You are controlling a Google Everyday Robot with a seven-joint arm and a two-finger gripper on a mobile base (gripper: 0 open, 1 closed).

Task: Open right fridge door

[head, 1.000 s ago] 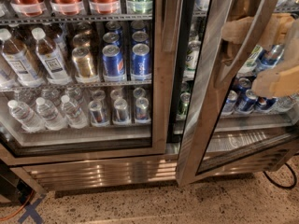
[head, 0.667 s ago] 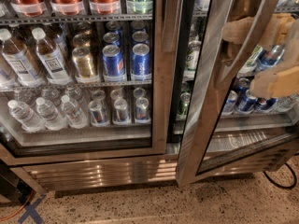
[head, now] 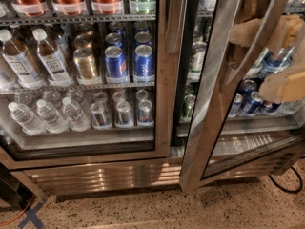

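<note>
The right fridge door (head: pixel 209 104) is a glass pane in a brushed-steel frame. It stands swung partly open, its bottom corner out over the floor. Green-and-white cans (head: pixel 196 61) stand in the gap left of its steel edge, and blue cans (head: pixel 250 101) show through the glass. My gripper (head: pixel 249 61) is at the right edge of the view, at the open door's pane. Its two tan fingers (head: pixel 286 86) are spread apart, one above the other, with the door's curved handle crossing in front of the upper one. I cannot tell whether they touch the door.
The left glass door (head: pixel 162 80) is closed, with water bottles (head: pixel 45 113), cans and juice bottles behind it. A steel kick plate (head: pixel 105 175) runs below. A black cable (head: pixel 286 185) lies on the speckled floor at the right, and an orange cable (head: pixel 19 213) at the left.
</note>
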